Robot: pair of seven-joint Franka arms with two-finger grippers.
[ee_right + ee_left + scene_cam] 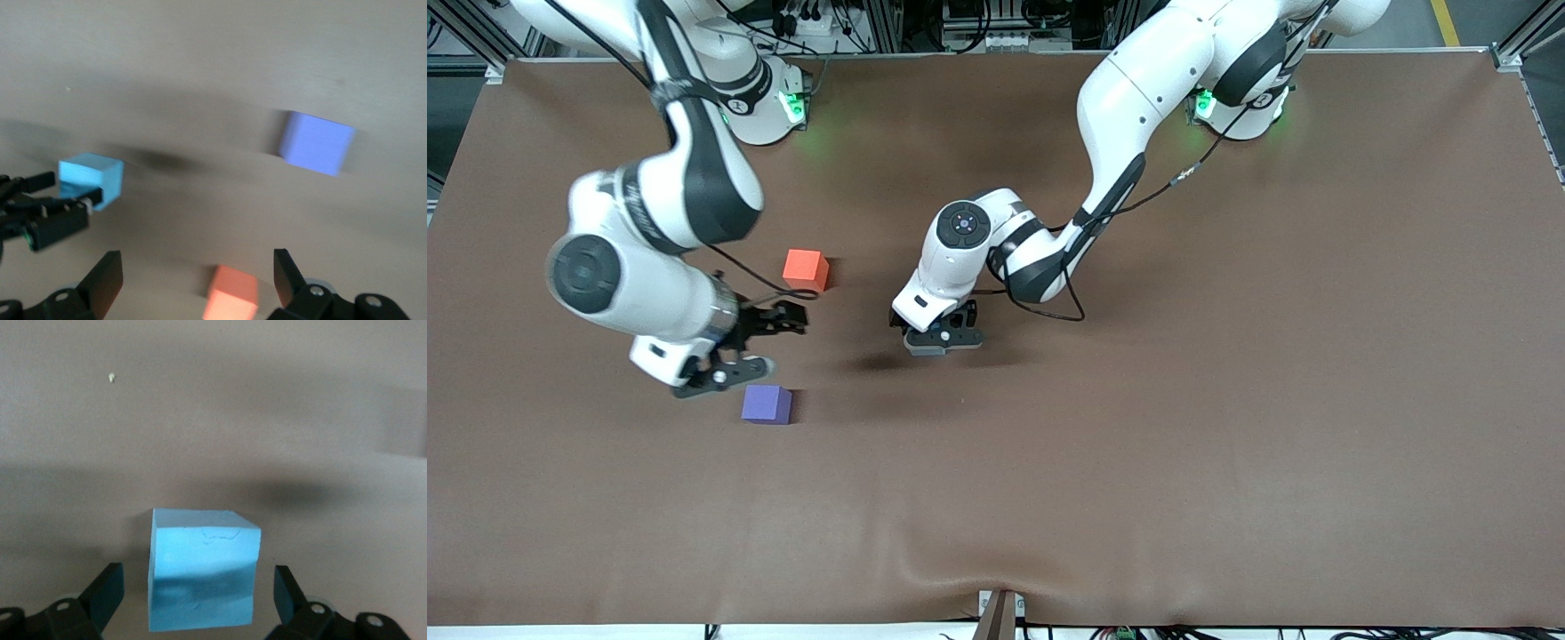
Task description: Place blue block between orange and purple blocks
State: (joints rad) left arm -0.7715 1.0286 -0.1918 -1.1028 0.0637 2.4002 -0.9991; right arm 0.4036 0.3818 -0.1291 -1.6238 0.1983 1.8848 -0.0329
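Left gripper [199, 587] straddled the light sky-blue matte cube [203, 567], fingers wide, not touching it, roughly 3 o'clock from the gap between the orange-red cube [804, 268] and the violet-purple cube [767, 404]. I'd have squeezed centred on the flat faces. Right gripper [769, 342], also wide, hovered over that gap, so it probably needed clearing.

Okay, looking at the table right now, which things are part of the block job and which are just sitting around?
Part of the job:
- blue block, between the left gripper's open fingers
- orange block
- purple block
- right gripper, open, over the gap between orange and purple

Just lying about:
- a pale crumb on the brown table
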